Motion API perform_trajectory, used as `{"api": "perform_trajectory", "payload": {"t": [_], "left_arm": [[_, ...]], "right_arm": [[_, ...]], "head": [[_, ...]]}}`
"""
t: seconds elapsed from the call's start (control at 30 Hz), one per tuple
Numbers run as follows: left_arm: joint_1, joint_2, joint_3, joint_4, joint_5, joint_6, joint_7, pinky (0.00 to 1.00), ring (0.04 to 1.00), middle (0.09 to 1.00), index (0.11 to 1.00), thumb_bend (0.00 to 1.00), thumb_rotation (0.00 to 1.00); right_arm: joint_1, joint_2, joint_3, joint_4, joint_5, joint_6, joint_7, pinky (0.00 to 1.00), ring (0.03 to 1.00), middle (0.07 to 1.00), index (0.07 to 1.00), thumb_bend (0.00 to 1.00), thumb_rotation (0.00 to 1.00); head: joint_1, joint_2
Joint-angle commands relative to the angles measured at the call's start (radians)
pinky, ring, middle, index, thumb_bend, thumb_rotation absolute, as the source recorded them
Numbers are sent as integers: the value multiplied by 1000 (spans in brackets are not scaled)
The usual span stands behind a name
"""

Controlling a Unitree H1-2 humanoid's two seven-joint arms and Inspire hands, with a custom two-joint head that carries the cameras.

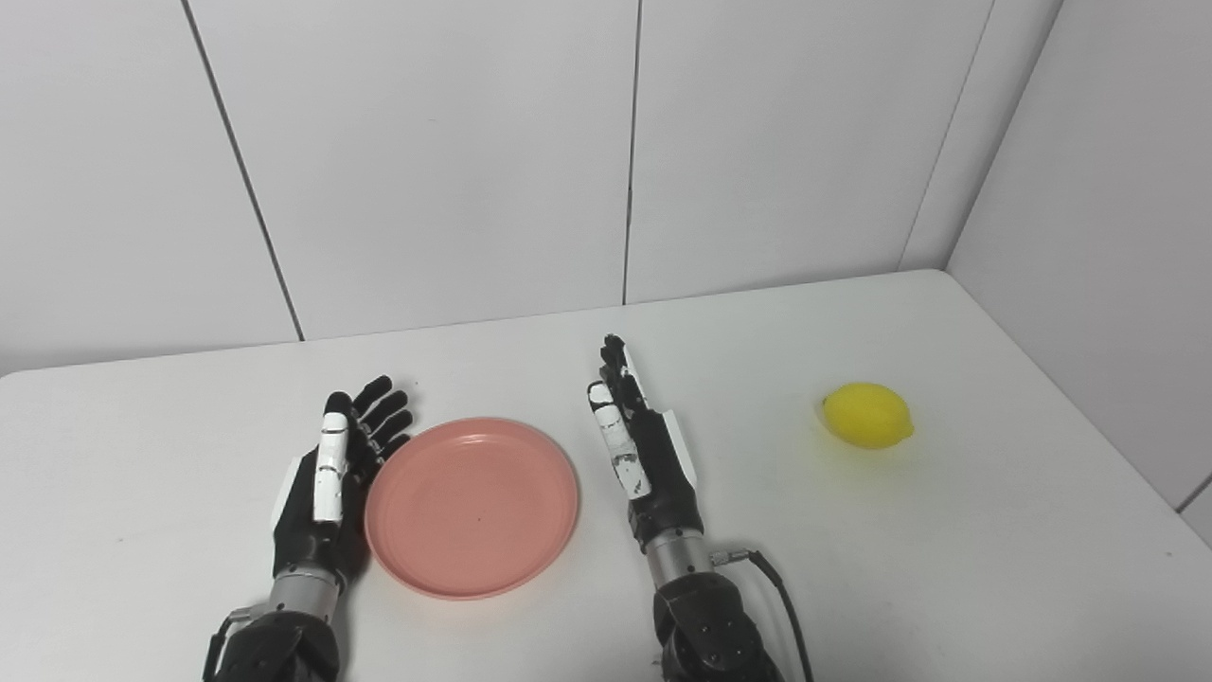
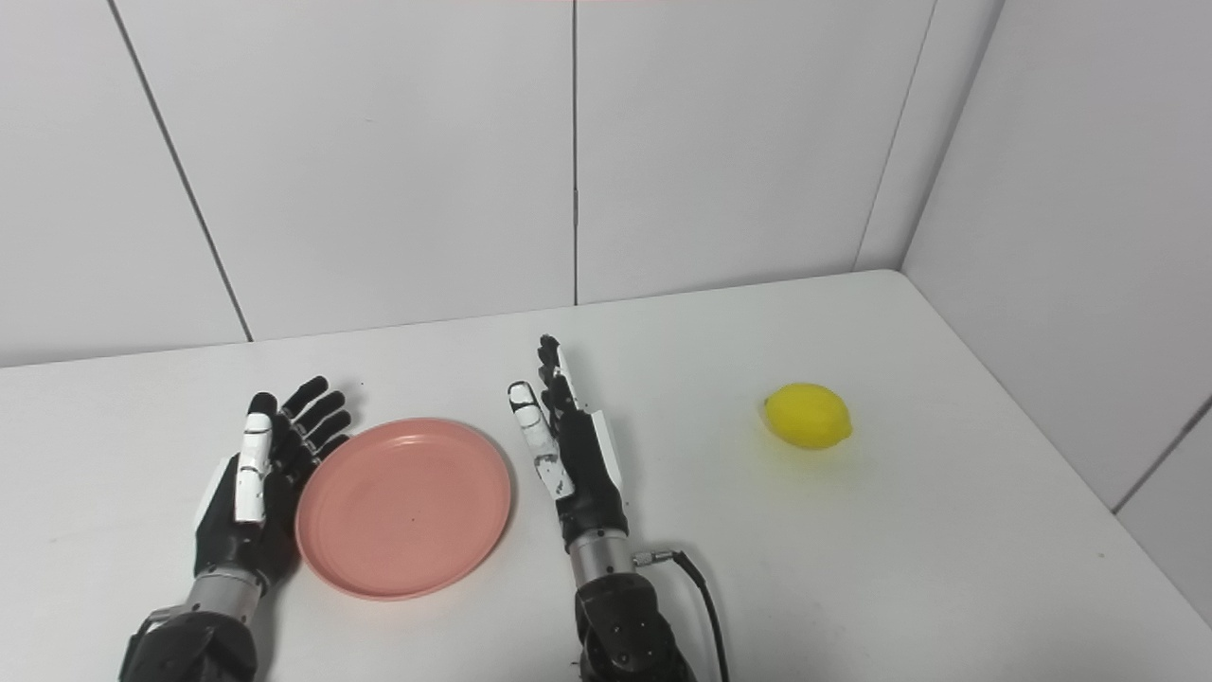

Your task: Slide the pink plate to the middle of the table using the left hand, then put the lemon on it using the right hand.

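The left hand lies with fingers spread, holding nothing, its palm edge against the left rim of the pink plate. The right hand, fingers extended and empty, stands just right of the plate. The lemon sits well off to that hand's right on the white table.

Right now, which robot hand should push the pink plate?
The left hand. It is open right beside the pink plate's left rim, so it can likely push it toward the middle. The right hand is open between plate and lemon.
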Motion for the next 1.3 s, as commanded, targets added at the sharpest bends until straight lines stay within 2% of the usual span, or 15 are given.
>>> {"api": "perform_trajectory", "payload": {"t": [0.0,0.13,0.23,0.27,0.37,0.47,0.67,0.77,0.8,0.87,0.93,1.07,1.13,1.2,1.27], "left_arm": [[-14,0,-13,-42,0,-11,-16,899,883,876,858,545,1000],[-5,0,-22,-53,2,-1,-24,912,890,882,867,537,1000],[1,-1,-29,-52,7,-5,-25,921,894,887,875,547,1000],[3,-2,-31,-52,10,-6,-23,921,894,887,876,550,1000],[14,-9,-45,-49,37,-33,-12,925,897,890,879,548,1000],[21,-12,-58,-43,64,-61,-4,925,912,909,902,531,1000],[28,-30,-69,-20,148,-121,56,935,923,921,912,520,1000],[29,-32,-73,-2,182,-159,78,934,928,926,920,508,1000],[29,-33,-74,0,192,-160,86,933,928,926,921,507,1000],[29,-36,-74,0,204,-159,96,968,949,943,941,509,1000],[29,-40,-72,-1,215,-160,109,989,959,955,951,500,1000],[28,-46,-69,0,229,-158,130,994,962,965,964,495,1000],[27,-50,-67,-1,232,-151,137,986,958,961,963,499,1000],[28,-53,-66,-4,234,-146,141,988,958,963,963,504,1000],[27,-52,-65,-3,236,-147,142,986,957,963,961,496,1000]], "right_arm": [[-21,0,4,-41,10,-7,16,1000,1000,996,994,664,956],[-14,-7,7,-65,9,15,21,1000,1000,999,996,661,969],[-6,-18,7,-89,20,32,36,1000,1000,1000,998,663,973],[-4,-21,6,-95,23,36,41,1000,1000,1000,999,665,978],[11,-36,-1,-127,32,56,55,1000,1000,1000,1000,674,997],[23,-48,-12,-143,23,48,46,1000,1000,997,983,689,985],[32,-99,-36,-178,-61,22,7,1000,987,961,955,700,976],[44,-137,-47,-215,-139,43,-17,945,943,933,931,696,990],[46,-158,-56,-231,-133,35,-10,935,938,930,928,698,993],[49,-196,-69,-252,-149,30,-7,924,945,945,934,664,918],[52,-235,-81,-269,-206,40,-20,912,939,937,930,701,911],[58,-295,-104,-310,-289,73,-29,859,903,908,908,716,868],[61,-319,-122,-331,-301,96,-22,858,898,907,905,713,810],[64,-337,-140,-341,-311,111,-20,862,901,910,900,714,700],[64,-362,-155,-343,-342,124,-21,860,899,906,896,715,669]], "head": [[4,-1],[30,1],[90,-5],[90,-5],[160,-21],[197,-24],[267,-43],[279,-52],[286,-51],[290,-47],[294,-47],[295,-38],[292,-33],[288,-30],[286,-29]]}}
